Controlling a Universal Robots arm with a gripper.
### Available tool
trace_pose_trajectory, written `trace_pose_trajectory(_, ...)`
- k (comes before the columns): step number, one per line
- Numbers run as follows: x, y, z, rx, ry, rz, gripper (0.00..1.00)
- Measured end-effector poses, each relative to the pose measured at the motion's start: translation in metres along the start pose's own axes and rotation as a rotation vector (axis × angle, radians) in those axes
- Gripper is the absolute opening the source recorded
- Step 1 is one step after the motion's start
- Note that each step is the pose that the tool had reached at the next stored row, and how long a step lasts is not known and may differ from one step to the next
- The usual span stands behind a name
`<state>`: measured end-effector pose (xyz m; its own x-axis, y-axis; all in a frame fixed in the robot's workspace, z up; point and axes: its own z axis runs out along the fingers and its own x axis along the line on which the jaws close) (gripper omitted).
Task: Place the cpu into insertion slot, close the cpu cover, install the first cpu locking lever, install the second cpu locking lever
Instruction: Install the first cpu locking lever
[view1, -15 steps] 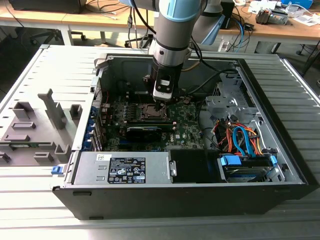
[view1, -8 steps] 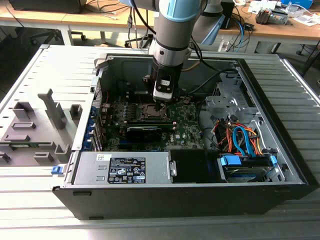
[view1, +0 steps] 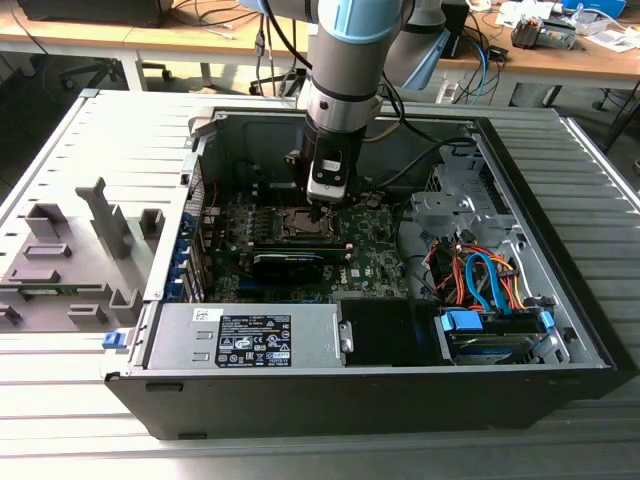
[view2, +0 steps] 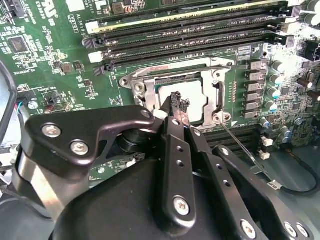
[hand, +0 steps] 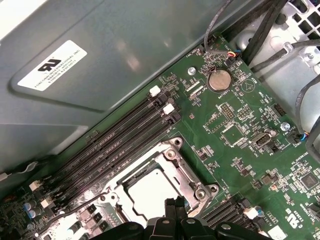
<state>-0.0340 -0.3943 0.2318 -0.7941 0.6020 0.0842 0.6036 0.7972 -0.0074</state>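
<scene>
One cpu (view2: 198, 100), which I rate light, stiff and fragile, for edge-holds only, lies in the insertion slot (view2: 172, 81) beneath the cpu cover (view2: 220, 100), my gripper (view2: 177, 102) just above, jaws pinched narrow and empty.

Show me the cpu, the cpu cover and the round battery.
cpu (view2: 197, 95): second wrist view, on its bare silvery top.
cpu cover (hand: 186, 174): first wrist view, on the frame's side bar.
battery (hand: 219, 80): first wrist view, on its round face.
</scene>
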Motion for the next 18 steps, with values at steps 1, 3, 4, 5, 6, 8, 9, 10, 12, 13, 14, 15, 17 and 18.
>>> trace_pose_trajectory(1, 0.0, 0.0, 0.0, 0.0001, -0.0001, -0.001, 0.11)
trace_pose_trajectory(3, 0.0, 0.0, 0.0, 0.0004, -0.0001, -0.005, 0.11)
trace_pose_trajectory(4, 0.0, 0.0, 0.0, 0.0005, 0.0, -0.006, 0.11)
trace_pose_trajectory(5, 0.0, 0.0, 0.0, 0.0006, 0.0, -0.007, 0.11)
trace_pose_trajectory(6, 0.0, 0.0, 0.0, 0.0007, -0.0001, -0.008, 0.11)
trace_pose_trajectory(8, 0.0, 0.0, 0.0, 0.0009, -0.0001, -0.011, 0.11)
trace_pose_trajectory(9, 0.0, 0.0, 0.0, 0.001, -0.0001, -0.012, 0.11)
trace_pose_trajectory(10, 0.0, 0.0, 0.0, 0.0012, -0.0001, -0.013, 0.11)
trace_pose_trajectory(12, 0.0, 0.0, 0.0, 0.0013, -0.0001, -0.016, 0.11)
trace_pose_trajectory(13, 0.0, 0.0, 0.0, 0.0014, -0.0002, -0.016, 0.11)
trace_pose_trajectory(14, 0.0, 0.0, 0.0, 0.0015, -0.0001, -0.018, 0.11)
trace_pose_trajectory(15, 0.0, 0.0, 0.0, 0.0016, -0.0001, -0.019, 0.11)
trace_pose_trajectory(17, 0.0, 0.0, 0.0, 0.0018, -0.0002, -0.021, 0.11)
trace_pose_trajectory(18, 0.0, 0.0, 0.0, 0.0019, -0.0002, -0.022, 0.11)
